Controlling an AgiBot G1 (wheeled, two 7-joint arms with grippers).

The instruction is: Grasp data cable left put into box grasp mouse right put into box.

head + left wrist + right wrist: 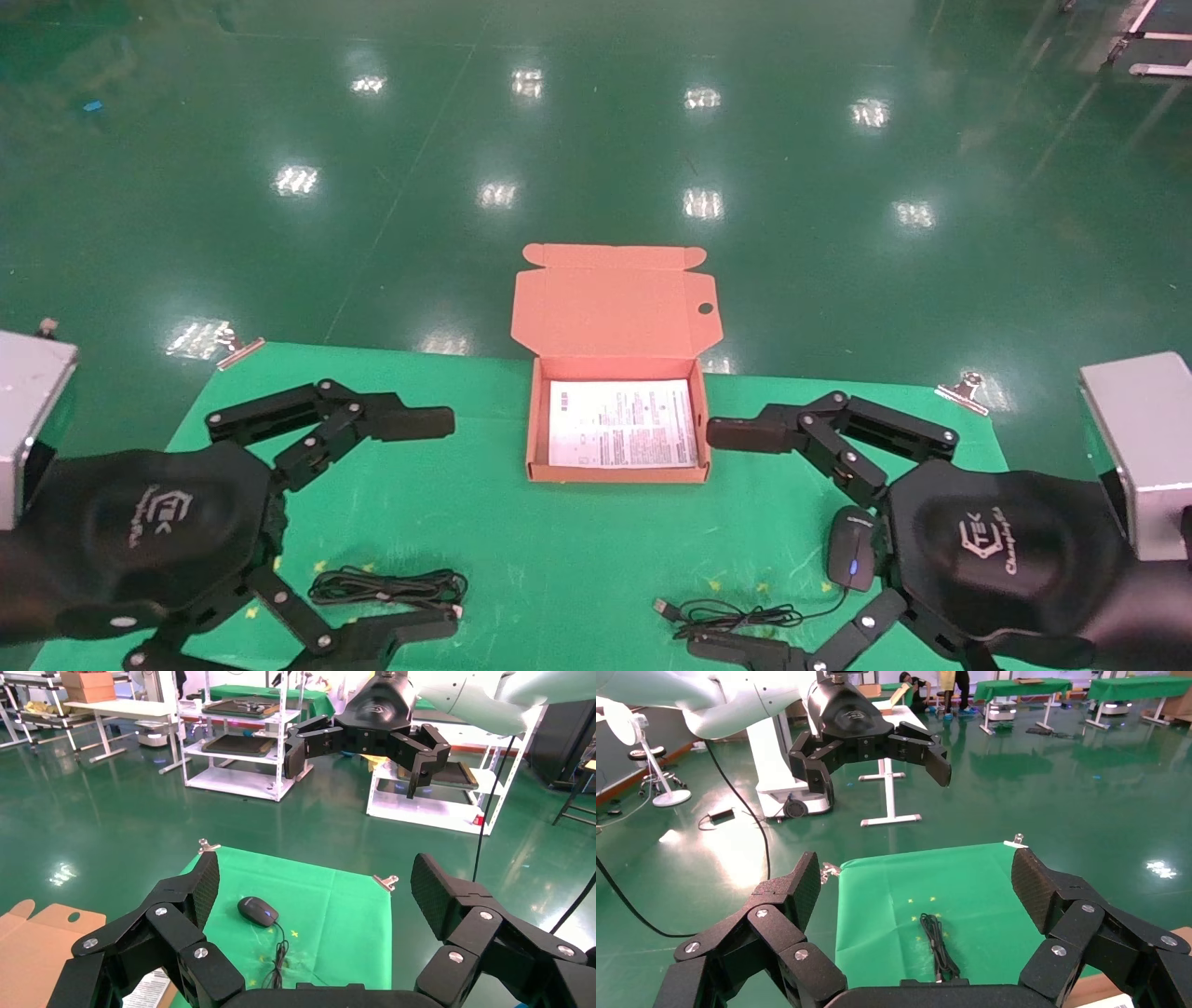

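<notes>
Both end effectors, left (372,531) and right (745,540), hover open; looped thin black data cable (389,587) and small black wired mouse (851,550) (cord (740,615) trailing, probably snag-prone) lie on green counter (559,559), outside shallow orange-brown cardboard box (615,475).

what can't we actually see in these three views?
- Print on the paper sheet inside the box: too small to read, head view.
- Mouse: right edge hidden behind the right gripper, head view.
- Data cable: near end cut off behind the right gripper's body, right wrist view.
- Box in left wrist view: mostly hidden by the left gripper and the frame edge.
</notes>
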